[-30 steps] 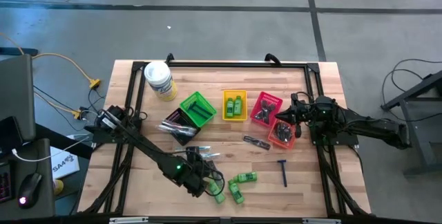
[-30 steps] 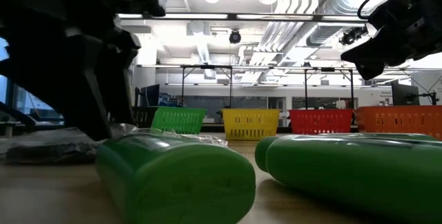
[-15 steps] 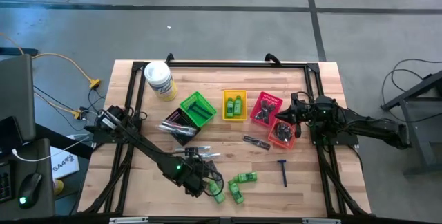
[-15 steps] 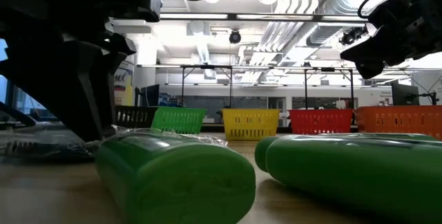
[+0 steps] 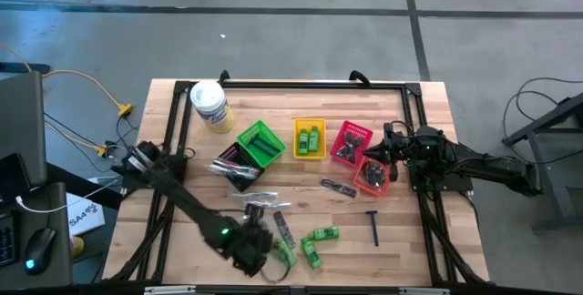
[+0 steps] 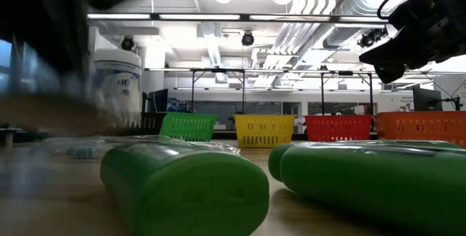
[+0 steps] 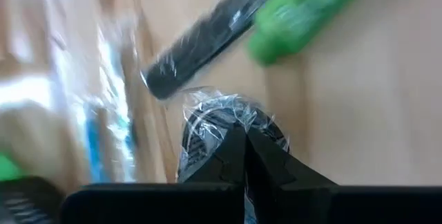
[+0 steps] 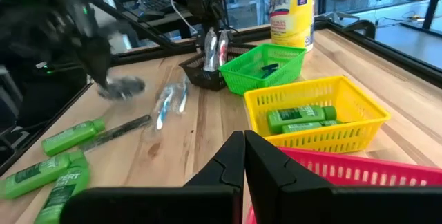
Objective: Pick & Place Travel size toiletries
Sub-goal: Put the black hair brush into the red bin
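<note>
Wooden slats make up the tabletop (image 5: 182, 240), which is edged by a black frame and stands on a grey concrete floor; beyond it the low view shows a hall with ceiling strip lights and ducts. At mid-table sits a row of baskets: green basket (image 5: 260, 143), yellow basket (image 5: 310, 138) holding 2 green bottles, red basket (image 5: 351, 142), orange basket (image 5: 373, 176). A white tub (image 5: 209, 106) lies toward the far left. Step in hand: pick-up. The left gripper (image 7: 245, 137), at the near edge of the table, has its jaws pressed together, pinching a round dark packet (image 7: 228, 117) in clear wrap. A comb (image 7: 207, 37) and green bottles (image 5: 314, 245) lie just beside. The right gripper (image 8: 244, 148) waits over the red basket, jaws pressed together, empty. Next move, as judged: carry the packet to a basket, clear of the loose items.
</note>
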You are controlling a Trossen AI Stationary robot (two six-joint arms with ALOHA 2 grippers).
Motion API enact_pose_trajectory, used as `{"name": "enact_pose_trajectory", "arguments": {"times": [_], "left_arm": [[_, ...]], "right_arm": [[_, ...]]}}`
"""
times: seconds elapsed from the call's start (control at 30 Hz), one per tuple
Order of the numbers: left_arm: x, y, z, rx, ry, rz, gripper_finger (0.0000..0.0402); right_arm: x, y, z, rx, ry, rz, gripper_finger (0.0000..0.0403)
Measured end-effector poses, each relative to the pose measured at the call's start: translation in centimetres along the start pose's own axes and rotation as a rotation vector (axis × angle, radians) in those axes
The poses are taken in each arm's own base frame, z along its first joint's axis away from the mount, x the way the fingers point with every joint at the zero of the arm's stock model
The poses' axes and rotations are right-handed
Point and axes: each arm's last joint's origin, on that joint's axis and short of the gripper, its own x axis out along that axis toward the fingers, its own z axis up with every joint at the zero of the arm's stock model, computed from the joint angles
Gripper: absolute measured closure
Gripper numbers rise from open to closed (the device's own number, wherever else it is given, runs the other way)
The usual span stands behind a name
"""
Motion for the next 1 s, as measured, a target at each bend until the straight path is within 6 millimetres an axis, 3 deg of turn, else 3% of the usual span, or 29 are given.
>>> {"name": "enact_pose_trajectory", "arguments": {"times": [0.1,0.2,0.33,0.47,0.57,0.73,0.87,1.0], "left_arm": [[-3.9,-0.8,0.4,0.107,-0.089,0.049,0.0401],[-7.7,-0.3,-0.3,0.17,-0.186,0.117,0.0401],[-12.9,2.3,-1.7,0.112,-0.351,0.189,0.0401],[-15.9,5.3,-3.9,0.077,-0.47,0.167,0.0401],[-16.4,8.0,-5.7,0.059,-0.541,0.13,0.0401],[-15.4,11.8,-9.1,0.002,-0.733,0.057,0.0401],[-13.2,14.1,-11.8,-0.024,-0.89,0.014,0.0401],[-11.3,15.7,-12.7,-0.063,-0.999,-0.026,0.0401]], "right_arm": [[0.0,0.1,0.0,-0.001,0.0,0.022,0.04],[0.0,0.1,0.0,-0.003,0.002,0.042,0.04],[0.0,0.2,0.0,-0.019,0.002,0.05,0.04],[0.0,0.4,0.0,-0.032,0.004,0.065,0.04],[0.1,0.5,0.0,-0.05,0.005,0.076,0.04],[0.1,0.7,0.1,-0.069,-0.011,0.098,0.04],[0.1,1.0,0.3,-0.078,-0.031,0.122,0.04],[0.1,1.2,0.6,-0.088,-0.058,0.14,0.04]]}}
